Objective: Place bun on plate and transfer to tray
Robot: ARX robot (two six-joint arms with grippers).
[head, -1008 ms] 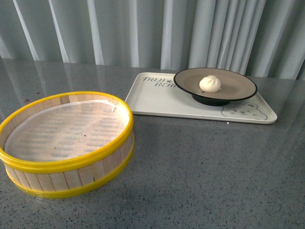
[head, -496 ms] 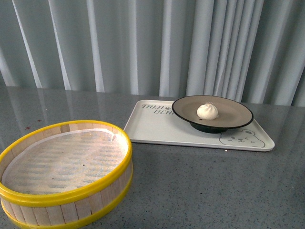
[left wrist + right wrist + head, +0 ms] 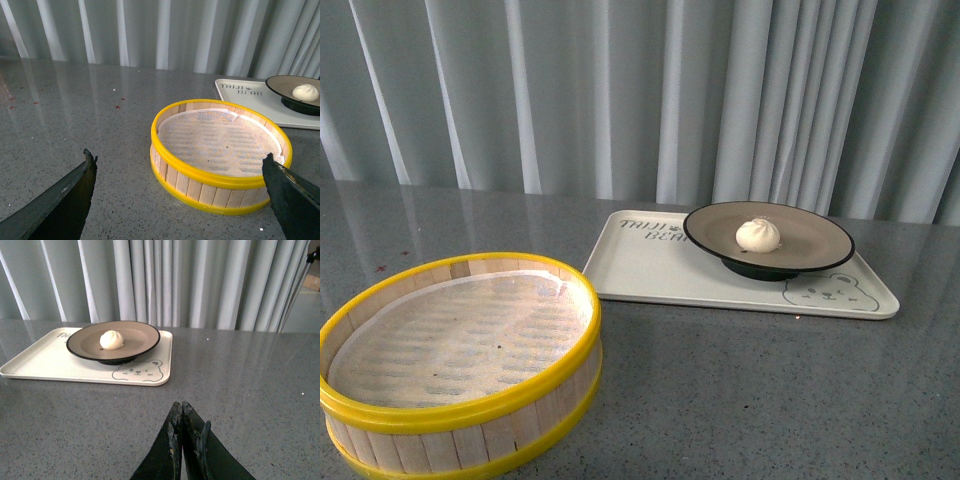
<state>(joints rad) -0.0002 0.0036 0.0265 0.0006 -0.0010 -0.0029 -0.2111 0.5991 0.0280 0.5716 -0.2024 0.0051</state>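
right gripper [image 3: 181, 412]: fingers pressed together, nothing between them, held low over bare tabletop [image 3: 260, 390] and well apart from the tray. left gripper [image 3: 180, 167]: fingers spread wide, empty, framing the steamer basket [image 3: 220, 152] without touching it; the basket holds only its white liner. neither arm shows in the front view. beyond the fingers: bun [image 3: 758, 235] sits upright near the middle of the plate [image 3: 810, 240]; plate rests on the tray [image 3: 650, 265], toward the end with the drawn bear face, partly covering the lettering. tray lies flat on the table, just beside the basket. judged step: both placements appear complete, bun on plate and plate on tray, with both grippers clear. next move, if any, calls only for keeping the arms away from the tray; no further grasp seems needed.
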